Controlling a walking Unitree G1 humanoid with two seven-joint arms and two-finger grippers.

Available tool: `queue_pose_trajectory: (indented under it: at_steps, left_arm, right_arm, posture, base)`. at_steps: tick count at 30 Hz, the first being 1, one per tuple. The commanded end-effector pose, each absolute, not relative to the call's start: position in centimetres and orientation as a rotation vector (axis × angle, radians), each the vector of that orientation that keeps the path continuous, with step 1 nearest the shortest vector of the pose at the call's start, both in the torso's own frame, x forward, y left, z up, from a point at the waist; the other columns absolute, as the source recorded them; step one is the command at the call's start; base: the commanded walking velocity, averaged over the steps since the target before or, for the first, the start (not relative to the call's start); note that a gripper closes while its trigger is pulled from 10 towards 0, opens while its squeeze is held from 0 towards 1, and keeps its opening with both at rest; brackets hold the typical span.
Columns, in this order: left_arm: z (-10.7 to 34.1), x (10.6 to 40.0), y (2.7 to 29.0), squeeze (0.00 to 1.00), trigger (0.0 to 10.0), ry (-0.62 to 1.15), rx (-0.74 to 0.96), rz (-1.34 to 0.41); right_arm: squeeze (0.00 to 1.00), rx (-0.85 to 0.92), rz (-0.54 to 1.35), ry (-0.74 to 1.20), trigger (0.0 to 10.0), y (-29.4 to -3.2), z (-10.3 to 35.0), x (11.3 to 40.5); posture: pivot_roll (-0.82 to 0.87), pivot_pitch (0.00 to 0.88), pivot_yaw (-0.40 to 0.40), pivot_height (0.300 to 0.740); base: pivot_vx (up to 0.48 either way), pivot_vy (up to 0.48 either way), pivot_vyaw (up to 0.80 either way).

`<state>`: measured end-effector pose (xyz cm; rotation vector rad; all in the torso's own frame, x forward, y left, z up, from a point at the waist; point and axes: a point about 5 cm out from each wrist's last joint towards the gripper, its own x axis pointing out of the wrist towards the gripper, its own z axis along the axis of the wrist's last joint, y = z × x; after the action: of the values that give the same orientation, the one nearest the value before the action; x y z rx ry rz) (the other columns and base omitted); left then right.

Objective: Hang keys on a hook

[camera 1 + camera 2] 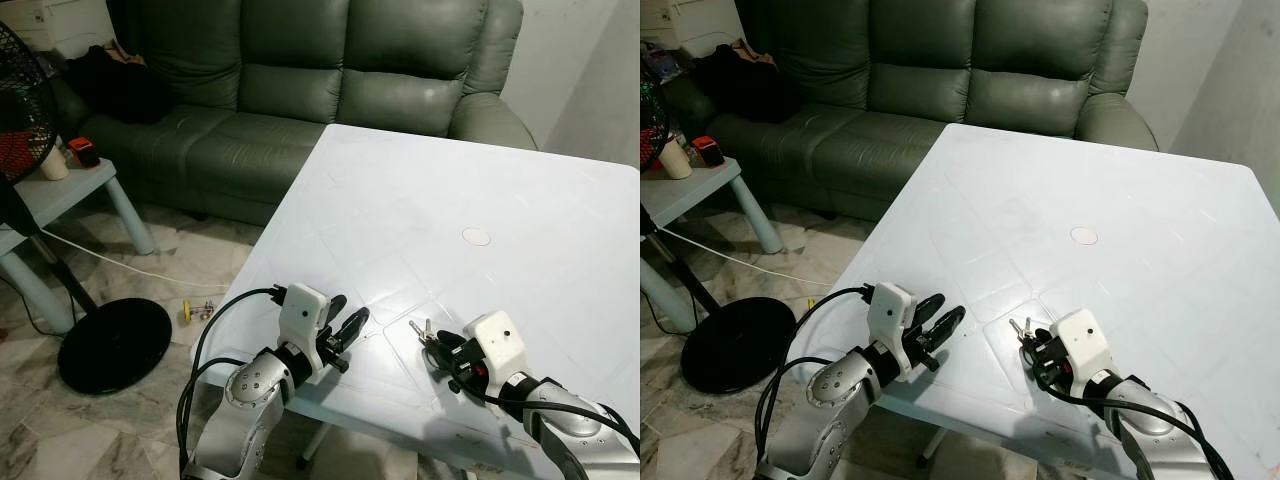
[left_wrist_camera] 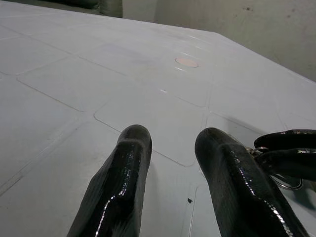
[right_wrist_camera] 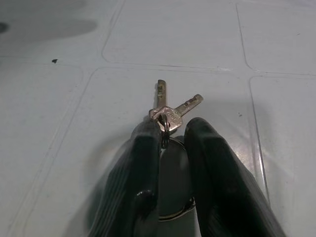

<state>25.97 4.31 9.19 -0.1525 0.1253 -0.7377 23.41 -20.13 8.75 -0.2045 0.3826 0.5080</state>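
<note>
- Though the right gripper had its two black fingers pressed in on the ring of the keys, the hold looked thin: only the ring sat between the pads, and both key blades stuck out past the fingertips, low over the white table.
- If the arm had lifted quickly, the bunch could have swung on its ring and slid out, since nothing but that narrow pinch kept it.
- The left gripper hung just beside the right one, its fingers spread and empty; a careless sweep of either arm might have knocked the two together and jarred the keys loose.
- No hook could be seen anywhere ahead of the hands, so the robot would have had to turn or walk, and I judged the jolting of its steps the likeliest cause of a drop.
</note>
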Motion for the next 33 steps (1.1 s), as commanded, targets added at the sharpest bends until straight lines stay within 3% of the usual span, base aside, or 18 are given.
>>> queue_pose_trajectory:
  at_steps: [1, 2, 3, 13, 14, 19, 27, 28, 29, 33]
  left_arm:
    - [9.8, 26.1, 3.9, 0.0, 10.0, 0.109, -0.166, -0.742]
    - [9.8, 26.1, 3.9, 0.0, 10.0, 0.109, -0.166, -0.742]
    - [9.8, 26.1, 3.9, 0.0, 10.0, 0.108, -0.167, -0.742]
    - [10.0, 26.4, 4.0, 0.0, 10.0, 0.101, -0.17, -0.728]
    - [10.5, 27.0, 4.2, 0.0, 10.0, 0.084, -0.183, -0.697]
    - [10.9, 27.7, 4.4, 0.0, 10.0, 0.065, -0.186, -0.658]
    - [13.8, 31.8, 7.4, 0.0, 10.0, -0.073, -0.171, -0.458]
    - [14.3, 32.4, 8.5, 0.0, 10.0, -0.086, -0.179, -0.437]
    - [14.3, 32.7, 8.9, 0.0, 10.0, -0.078, -0.194, -0.429]
    - [14.6, 33.3, 11.1, 0.0, 10.0, -0.083, -0.196, -0.394]
  right_arm:
    - [0.0, -0.212, 0.508, 0.37, 4.2, -20.0, 9.1, 23.4]
    - [0.0, -0.212, 0.508, 0.37, 2.8, -20.0, 9.1, 23.4]
    - [0.0, -0.208, 0.519, 0.359, 0.0, -19.9, 9.2, 23.4]
    - [0.0, -0.134, 0.499, 0.284, 0.0, -19.6, 10.0, 23.7]
    - [0.0, -0.024, 0.462, 0.226, 0.0, -19.6, 10.8, 24.2]
    - [0.0, 0.044, 0.445, 0.168, 0.0, -19.5, 11.3, 24.5]
    - [0.0, 0.208, 0.175, -0.121, 0.0, -20.3, 13.7, 26.3]
    - [0.0, 0.209, 0.118, -0.11, 4.6, -20.6, 13.5, 26.7]
    - [0.0, 0.21, 0.094, -0.105, 10.0, -20.8, 13.5, 26.8]
    - [0.0, 0.225, 0.029, -0.182, 10.0, -21.3, 14.1, 26.7]
  posture:
    - [-0.01, 0.016, -0.006, 0.74]
    - [-0.01, 0.016, -0.006, 0.74]
    - [-0.01, 0.016, -0.006, 0.74]
    - [0.0, 0.014, -0.006, 0.74]
    - [0.0, 0.012, -0.005, 0.74]
    - [0.0, 0.008, -0.003, 0.74]
    - [0.0, 0.0, 0.003, 0.74]
    - [0.0, 0.0, 0.004, 0.74]
    - [0.0, 0.0, 0.004, 0.74]
    - [0.0, 0.0, 0.008, 0.74]
  base:
    - [0.0, 0.0, 0.0]
    - [0.0, 0.0, 0.0]
    - [0.0, 0.0, 0.0]
    - [0.0, 0.0, 0.0]
    - [0.0, 0.0, 0.0]
    - [0.0, 0.0, 0.0]
    - [0.0, 0.0, 0.0]
    - [0.0, 0.0, 0.0]
    - [0.0, 0.0, 0.0]
    - [0.0, 0.0, 0.0]
